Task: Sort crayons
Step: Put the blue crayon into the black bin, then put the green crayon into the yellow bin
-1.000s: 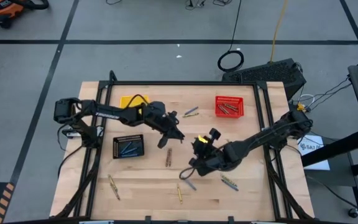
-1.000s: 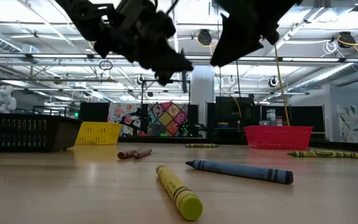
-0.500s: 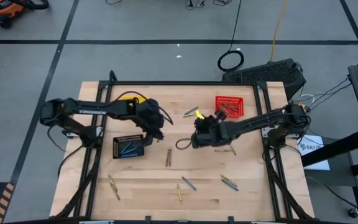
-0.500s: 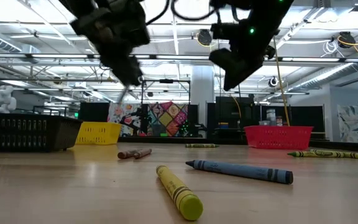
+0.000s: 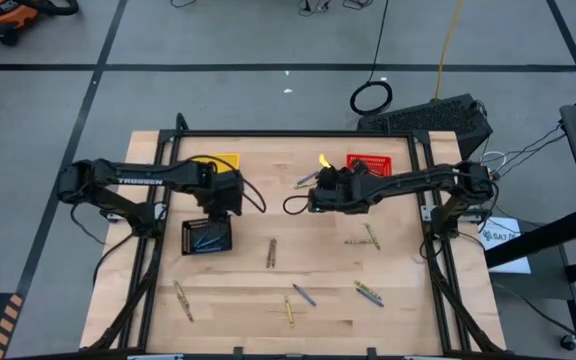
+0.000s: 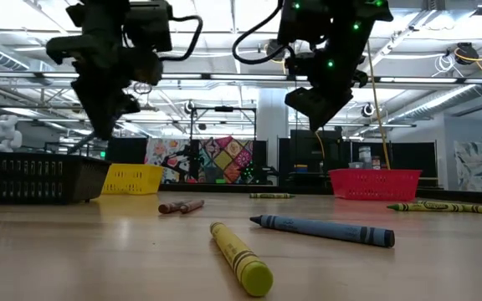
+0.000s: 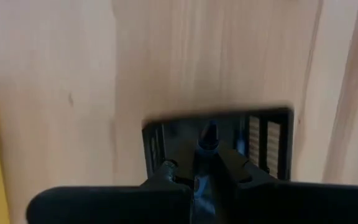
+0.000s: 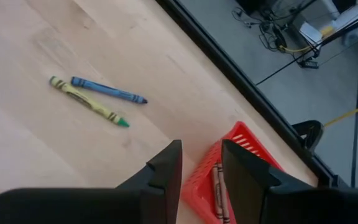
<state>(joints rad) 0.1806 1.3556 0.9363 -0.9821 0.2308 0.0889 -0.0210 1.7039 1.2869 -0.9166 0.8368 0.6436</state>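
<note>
High view: three baskets [image 5: 207, 237], about a dozen loose crayons [image 5: 271, 252].

I get bright, even light from ceiling strip lamps [image 6: 442, 100], so the table [image 5: 238, 290] shows only faint shadows. From the low camera both arms read as dark silhouettes against that glow, and the nearest yellow crayon [image 6: 241, 257] is soft. My left wrist picture is blurred throughout, the black basket [image 7: 266, 134] smeared.
</note>
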